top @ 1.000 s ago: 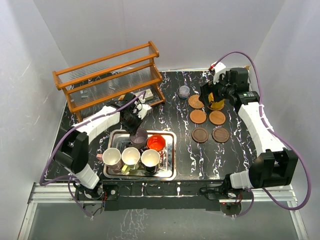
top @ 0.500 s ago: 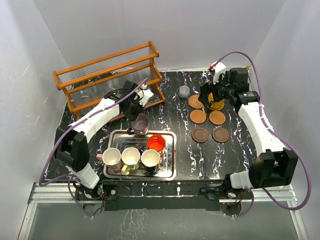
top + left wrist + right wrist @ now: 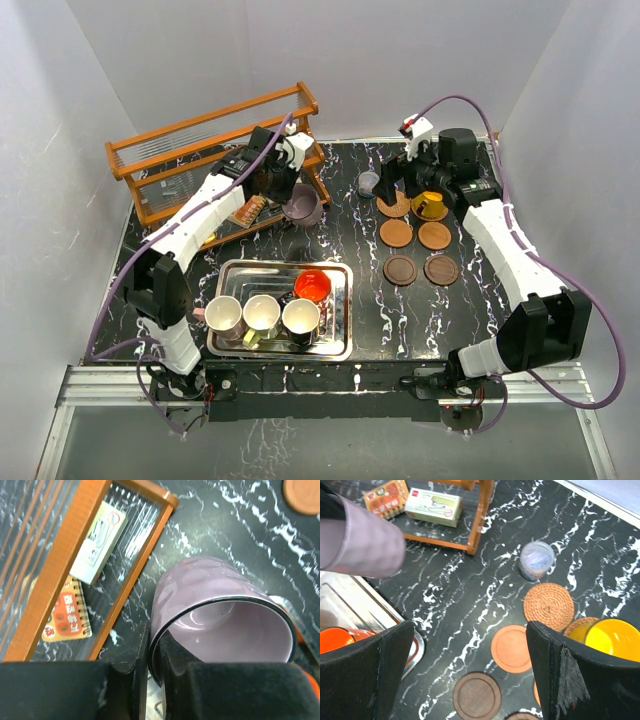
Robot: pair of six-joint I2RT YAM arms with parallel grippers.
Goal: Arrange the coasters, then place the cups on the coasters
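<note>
Silver metal tray (image 3: 348,312) holds a red-orange mug (image 3: 312,285) and three white-lined mugs (image 3: 262,313) — left gripper (image 3: 152,665) pinches a mauve mug (image 3: 220,615) by its rim, right gripper (image 3: 470,630) spread wide; orange notebook (image 3: 65,615) lettering unreadable.

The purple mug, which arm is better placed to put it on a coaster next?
Right. The left fingers grip the mauve mug by its rim, holding it up beside the wooden rack. The right fingers stand open and empty above the coasters, beside the yellow mug.

Orange wooden rack w/ clear shelves (image 3: 215,160) standing back-left on black white-veined counter (image 3: 350,235), white box (image 3: 97,542) & orange notepad (image 3: 65,615) lying under it; small grey-blue pot (image 3: 369,184) sitting right of rack; steel tray (image 3: 339,322) lying front-left.
</note>
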